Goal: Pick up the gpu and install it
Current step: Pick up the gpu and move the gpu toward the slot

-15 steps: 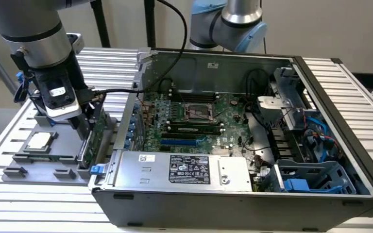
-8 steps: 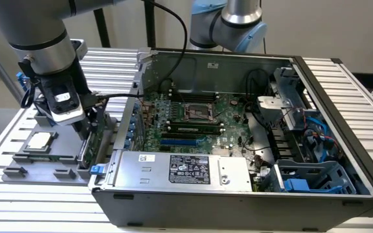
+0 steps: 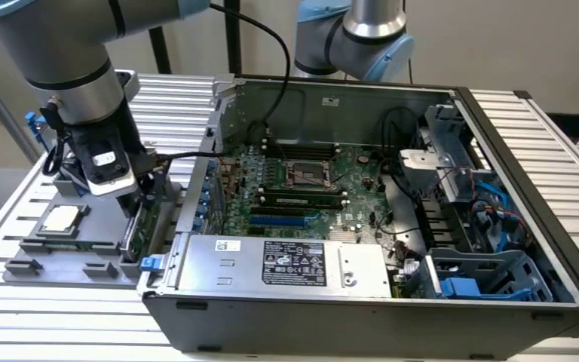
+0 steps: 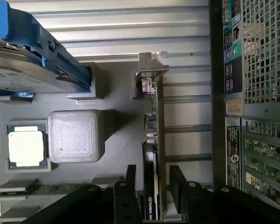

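Black fingers (image 4: 130, 179) of the gripper (image 4: 153, 170) are set either side of the gpu (image 4: 155, 121), which stands on edge in the gray holder (image 4: 116, 140) beside the computer case (image 4: 233, 93). Slim gaps seem to remain, so nothing is judged clamped. The grip is best kept square to the board and well away from the metal bracket (image 4: 151, 65).

Ribbed metal table (image 3: 38, 320) carries grey parts tray (image 3: 16, 265) and computer case (image 3: 370, 323).
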Robot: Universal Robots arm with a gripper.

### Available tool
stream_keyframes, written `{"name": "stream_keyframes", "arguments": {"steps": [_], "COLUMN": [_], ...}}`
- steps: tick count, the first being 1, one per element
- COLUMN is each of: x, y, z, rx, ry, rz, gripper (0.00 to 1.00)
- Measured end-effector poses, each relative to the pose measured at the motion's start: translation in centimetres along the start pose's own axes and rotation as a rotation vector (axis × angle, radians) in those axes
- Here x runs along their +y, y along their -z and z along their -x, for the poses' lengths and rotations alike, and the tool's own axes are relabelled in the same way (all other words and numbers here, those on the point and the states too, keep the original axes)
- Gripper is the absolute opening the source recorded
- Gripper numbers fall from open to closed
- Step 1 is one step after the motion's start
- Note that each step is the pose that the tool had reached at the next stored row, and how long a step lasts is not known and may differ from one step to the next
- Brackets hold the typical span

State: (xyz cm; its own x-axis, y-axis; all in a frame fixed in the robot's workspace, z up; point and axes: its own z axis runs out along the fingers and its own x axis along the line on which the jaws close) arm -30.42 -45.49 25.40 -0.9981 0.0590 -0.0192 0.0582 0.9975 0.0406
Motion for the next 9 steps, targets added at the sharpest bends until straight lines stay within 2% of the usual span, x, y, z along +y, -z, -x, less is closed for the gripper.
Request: {"name": "stream_keyframes", "arguments": {"steps": [3,6,9], "x": [0.04,0.02,0.02], "y": [-0.53,-0.83,-1.01], "z": [-0.01,-0.05,-0.08], "rx": [-0.0019,-0.0118,-0.0149], "ry": [0.0,0.0,-0.002], "rz": [0.0002,0.0006,0.0009], "gripper": [1.0,1.0,1.0]}}
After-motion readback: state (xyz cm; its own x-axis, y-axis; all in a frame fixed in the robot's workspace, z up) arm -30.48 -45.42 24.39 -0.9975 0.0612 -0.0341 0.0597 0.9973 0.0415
